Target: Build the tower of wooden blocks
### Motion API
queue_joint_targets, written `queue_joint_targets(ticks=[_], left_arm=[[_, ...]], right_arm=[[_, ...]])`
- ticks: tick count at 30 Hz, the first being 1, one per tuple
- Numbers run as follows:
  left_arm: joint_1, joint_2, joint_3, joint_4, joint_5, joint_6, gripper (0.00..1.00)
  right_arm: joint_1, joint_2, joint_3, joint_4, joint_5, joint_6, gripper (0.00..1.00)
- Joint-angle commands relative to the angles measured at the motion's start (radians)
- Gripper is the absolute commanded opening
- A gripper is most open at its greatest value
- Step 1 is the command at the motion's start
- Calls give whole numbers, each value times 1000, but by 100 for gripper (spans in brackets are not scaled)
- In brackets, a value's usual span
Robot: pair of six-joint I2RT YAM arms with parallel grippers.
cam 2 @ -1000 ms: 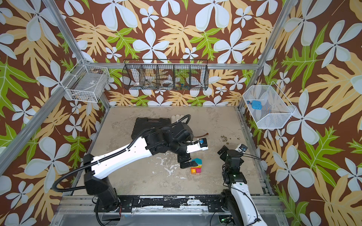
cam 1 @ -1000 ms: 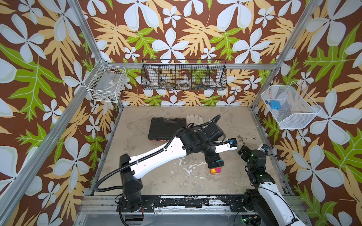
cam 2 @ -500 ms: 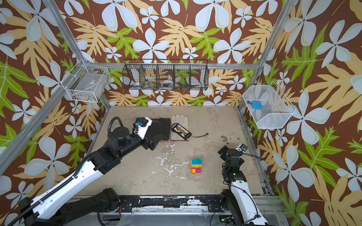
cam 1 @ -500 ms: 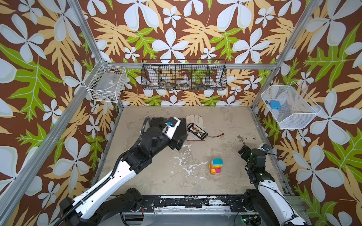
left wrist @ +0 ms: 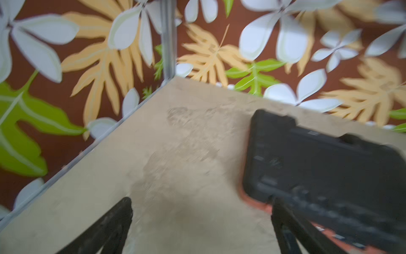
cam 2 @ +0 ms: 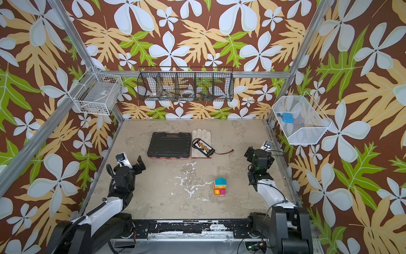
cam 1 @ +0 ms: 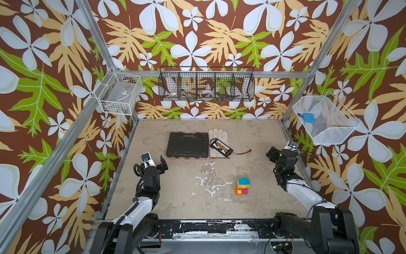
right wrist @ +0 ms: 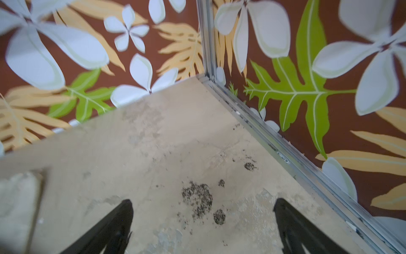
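Top views, tower: the tower stands upright on the table. It is in the right half, between the middle and the right edge, and nearer the edge where the arms are mounted than the far edge. Both top views show it.
Top views, layers: orange and magenta wood blocks form the bottom, with yellow and pink slabs above and a teal cap on top.
Top views, left jaws: spread and empty, at the end of the left arm, near the table's left edge and well apart from the tower.
Top views, right jaws: spread and empty, at the end of the right arm, near the right edge and apart from the tower.
Top views, other things: a black case lies toward the far edge, left of the middle. A pale glove lies just beside its right side, with a small black board and a reddish wire on it.
Left wrist view, left jaws: two dark wedges stand wide apart with bare table between them and nothing pinched. The picture is blurred.
Left wrist view, surroundings: the black case's near corner lies just past one jaw, and the table's far left corner is beyond.
Right wrist view, right jaws: wide apart over bare table, with nothing pinched.
Right wrist view, surroundings: dark speckled stains mark the table between the jaws, and the far right corner lies ahead.
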Motion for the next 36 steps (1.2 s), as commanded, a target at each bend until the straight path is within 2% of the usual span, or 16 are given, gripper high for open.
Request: queue_joint_targets(ticks=[1,3,4,7,9,12,14,16,17,19,21,22,24,36], left_arm=[[28,124,-13,364,-6,28,100],[32,206,36,360,40,53,100],[32,230,72,311,71,48,100],[32,261,73,352,126,70,100],[32,252,58,364,126,63,100],[35,311,42,455,202,78,100],[36,403,25,594,333,143,100],[36,361,32,507,315,124,100],[36,392,21,584,307,129,100],[36,364,37,496,309,124,100],[36,395,25,567,305,128,100],[36,376,35,511,309,128,100],[36,386,28,556,308,127,100],[36,385,27,550,309,127,100]], right_arm=[[24,88,-110,316,-75,-128,100],[76,167,-147,499,-8,-192,100],[104,172,-95,389,-24,-219,100],[110,240,-150,583,-90,-269,100],[103,223,-161,564,-99,-254,100],[89,217,-189,610,-121,-244,100],[82,217,-210,639,-143,-242,100],[76,248,-258,750,-176,-255,100],[81,245,-260,759,-170,-259,100],[79,244,-260,753,-170,-256,100],[79,240,-258,745,-172,-256,100],[80,238,-260,749,-172,-256,100],[81,239,-260,750,-171,-257,100],[84,241,-259,746,-168,-260,100]])
